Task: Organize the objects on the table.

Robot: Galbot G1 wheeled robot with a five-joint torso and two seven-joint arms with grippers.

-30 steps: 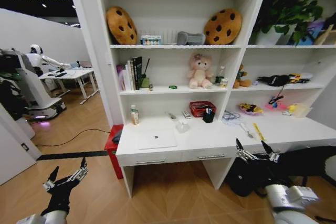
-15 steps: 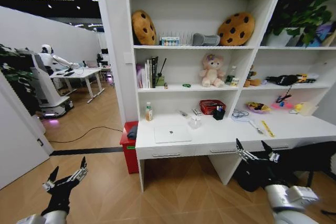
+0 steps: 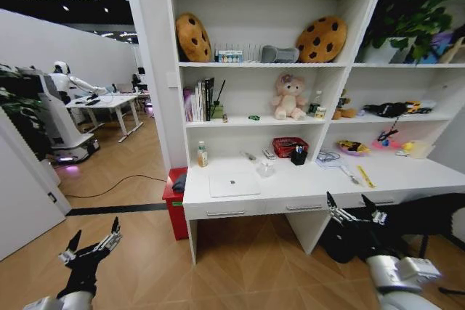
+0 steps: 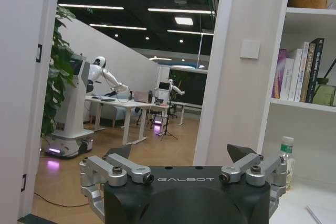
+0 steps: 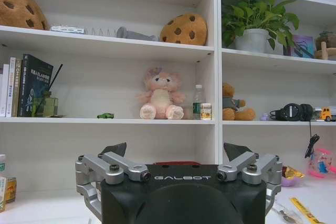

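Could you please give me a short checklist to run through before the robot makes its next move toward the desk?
1. Left gripper empty and open, held above table height, short of the table: ok.
2. Right gripper empty and open, held well above the height of the table's front edge: ok.
3. Silver laptop closed and flat on the table: ok.
4. Yellow ruler lying flat near the table's right part: ok.
5. Bottle upright at the table's back left: ok.
6. Table within arm's reach: cannot tell; neither gripper is over the tabletop.
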